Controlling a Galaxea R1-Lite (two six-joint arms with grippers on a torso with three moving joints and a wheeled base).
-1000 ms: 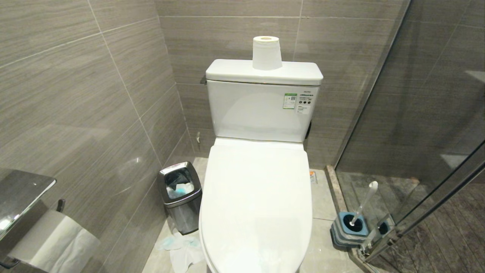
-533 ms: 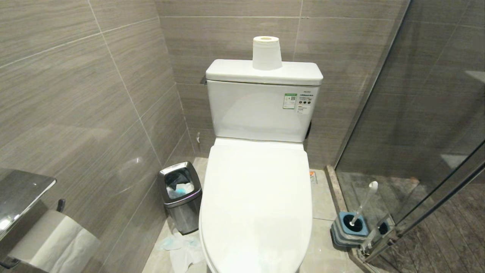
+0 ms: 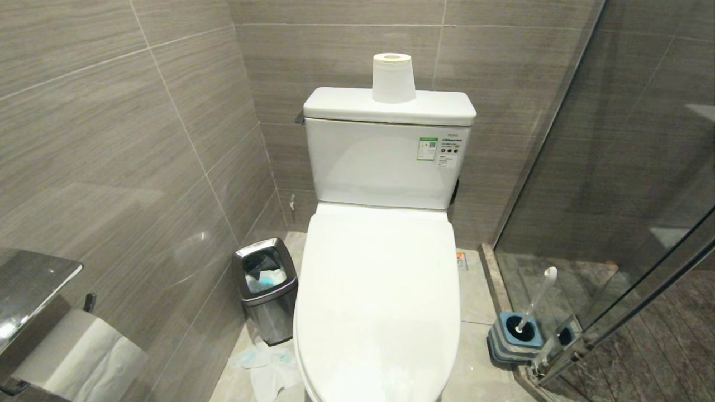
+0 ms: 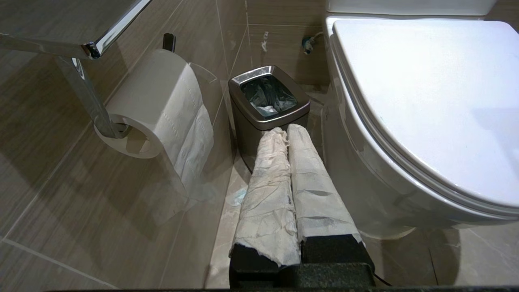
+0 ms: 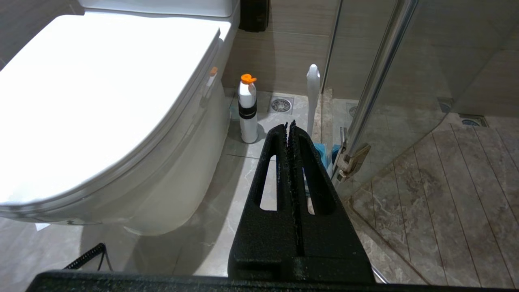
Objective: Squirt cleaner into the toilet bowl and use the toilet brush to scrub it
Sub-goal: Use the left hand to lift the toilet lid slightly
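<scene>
The white toilet's lid (image 3: 380,290) is down, so the inside of the toilet bowl is hidden; its outer ceramic (image 5: 162,182) shows from the side. The toilet brush handle (image 3: 535,304) leans in its blue-topped holder (image 3: 515,335) on the floor right of the toilet, against the glass. A white bottle with an orange cap (image 5: 247,109) stands on the floor between toilet and brush; the cleaner liquid itself is out of view. My left gripper (image 4: 287,129), its fingers wrapped in white tissue, is shut and empty low at the toilet's left. My right gripper (image 5: 289,123) is shut and empty, short of the brush handle (image 5: 313,93).
A small steel bin (image 3: 265,285) stands left of the toilet, with crumpled tissue (image 3: 268,363) on the floor by it. A paper roll (image 3: 393,78) sits on the tank. A wall roll holder (image 3: 72,352) juts out at the near left. The glass shower partition (image 3: 614,167) closes the right side.
</scene>
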